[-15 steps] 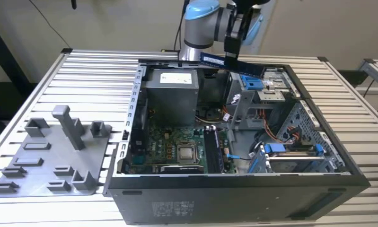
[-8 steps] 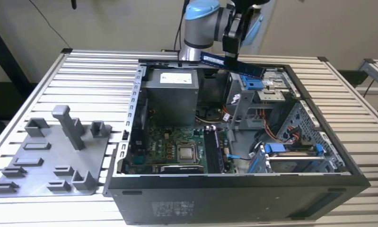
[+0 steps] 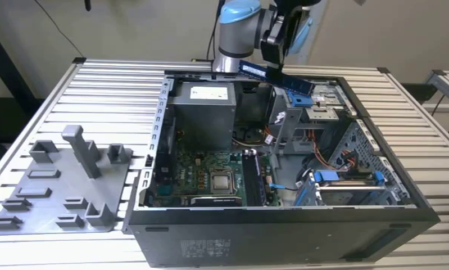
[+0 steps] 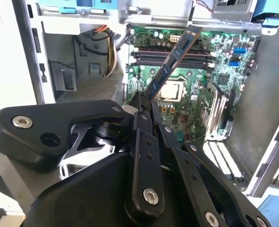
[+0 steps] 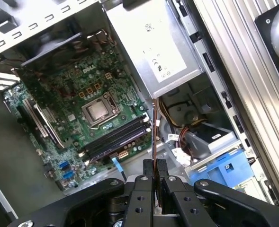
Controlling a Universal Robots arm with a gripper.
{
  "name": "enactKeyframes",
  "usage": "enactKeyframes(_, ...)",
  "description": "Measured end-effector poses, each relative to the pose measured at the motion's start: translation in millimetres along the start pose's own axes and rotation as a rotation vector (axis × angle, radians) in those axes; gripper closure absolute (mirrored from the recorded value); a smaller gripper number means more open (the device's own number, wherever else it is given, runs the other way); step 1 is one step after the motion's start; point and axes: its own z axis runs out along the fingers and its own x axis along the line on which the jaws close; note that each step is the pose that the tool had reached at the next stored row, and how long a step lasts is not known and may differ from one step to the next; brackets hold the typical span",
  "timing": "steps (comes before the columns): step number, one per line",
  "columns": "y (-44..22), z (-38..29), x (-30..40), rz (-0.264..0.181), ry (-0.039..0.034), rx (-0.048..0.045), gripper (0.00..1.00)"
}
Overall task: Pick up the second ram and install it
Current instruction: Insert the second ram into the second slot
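Observation:
The second ram [image 3: 278,77], a long dark stick with a pale label, hangs tilted above the back of the open computer case [image 3: 164,129]. My gripper [image 3: 275,63] is shut on it from above. In the second wrist view the ram [image 4: 172,59] sticks out from the gripper [image 4: 145,105] towards the motherboard [image 4: 224,80] and its memory slots [image 4: 177,53]. In the first wrist view the ram [image 5: 154,130] shows edge-on, clamped between the fingertips [image 5: 148,166], with the slots [image 5: 115,138] below beside the processor socket [image 5: 98,109].
A grey holder plate [image 3: 59,191] with upright posts lies on the slatted table [image 3: 112,84] at the exterior view's left. Inside the case are the power supply [image 3: 203,109], blue drive caddies [image 3: 336,177], cables [image 3: 336,160] and a metal drive cage [image 3: 291,126].

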Motion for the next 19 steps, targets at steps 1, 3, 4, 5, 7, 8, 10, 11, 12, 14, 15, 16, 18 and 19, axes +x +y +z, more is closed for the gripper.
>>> enactKeyframes(1, 0.0, 0.1, 0.0, 0.013, 0.0, 0.0004, 0.86)
enactKeyframes(3, 0.0, 0.2, 0.0, 0.041, -0.0001, 0.0015, 0.86)
enactKeyframes(4, 0.0, 0.2, 0.0, 0.054, -0.0002, 0.002, 0.86)
enactKeyframes(5, 0.0, 0.3, 0.0, 0.069, -0.0003, 0.0027, 0.86)
enactKeyframes(7, 0.0, 0.4, 0.0, 0.1, -0.0006, 0.0043, 0.86)
enactKeyframes(8, 0.0, 0.4, 0.0, 0.115, -0.0007, 0.0052, 0.86)
enactKeyframes(10, 0.0, 0.6, 0.1, 0.145, -0.0009, 0.0068, 0.86)
enactKeyframes(11, 0.0, 0.6, 0.1, 0.161, -0.0011, 0.0076, 0.86)
enactKeyframes(12, 0.0, 0.7, 0.1, 0.176, -0.0013, 0.0084, 0.86)
enactKeyframes(14, 0.0, 0.8, 0.1, 0.205, -0.0015, 0.0099, 0.86)
enactKeyframes(15, 0.0, 0.9, 0.1, 0.219, -0.0017, 0.0106, 0.86)
enactKeyframes(16, 0.0, 1.0, 0.1, 0.233, -0.0018, 0.0113, 0.86)
enactKeyframes(18, 0.0, 1.1, 0.1, 0.262, -0.0021, 0.0126, 0.86)
enactKeyframes(19, 0.0, 1.2, 0.1, 0.277, -0.0022, 0.0133, 0.86)
